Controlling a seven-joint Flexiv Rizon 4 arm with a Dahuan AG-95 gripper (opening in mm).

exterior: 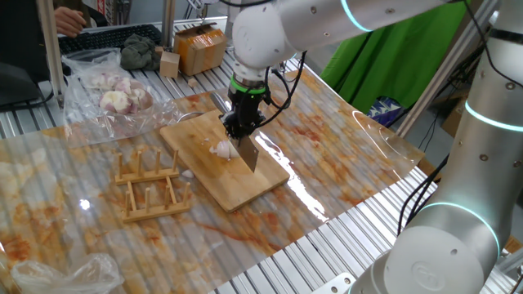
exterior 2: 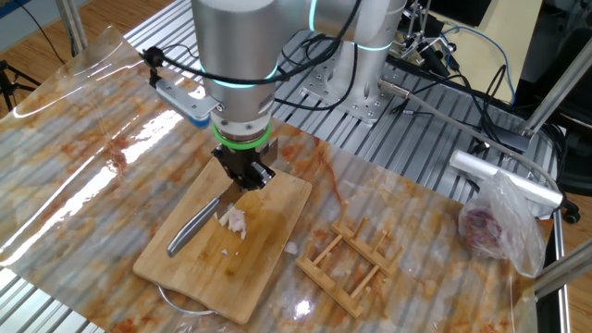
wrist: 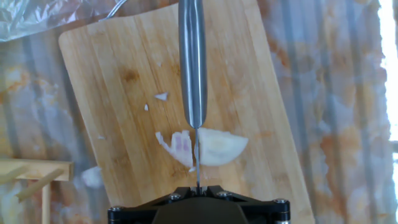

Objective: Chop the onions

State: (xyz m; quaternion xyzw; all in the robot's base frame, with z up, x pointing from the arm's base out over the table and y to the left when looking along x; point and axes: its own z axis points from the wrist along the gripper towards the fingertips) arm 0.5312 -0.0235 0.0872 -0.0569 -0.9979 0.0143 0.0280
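The onion (wrist: 217, 147) lies on a bamboo cutting board (wrist: 124, 68) as pale, glossy wedges. In the hand view a knife (wrist: 193, 62) stands edge-down between its left piece (wrist: 177, 146) and its right piece. My gripper (wrist: 198, 186) is shut on the knife, directly above the onion. From one fixed view the blade (exterior: 248, 153) comes down beside the onion (exterior: 221, 149), under the gripper (exterior: 243, 124). The other fixed view has the gripper (exterior 2: 245, 174) over the onion (exterior 2: 233, 220), with the knife handle (exterior 2: 190, 231) pointing towards the board's (exterior 2: 268, 245) left edge.
Small onion bits (wrist: 161, 96) lie on the board, and one pale piece (wrist: 92, 177) lies just off it. A wooden rack (exterior: 151, 184) stands beside the board. A clear bag of bigger pinkish onions (exterior: 114, 90) and a cardboard box (exterior: 200, 47) sit further back. A stained clear sheet covers the table.
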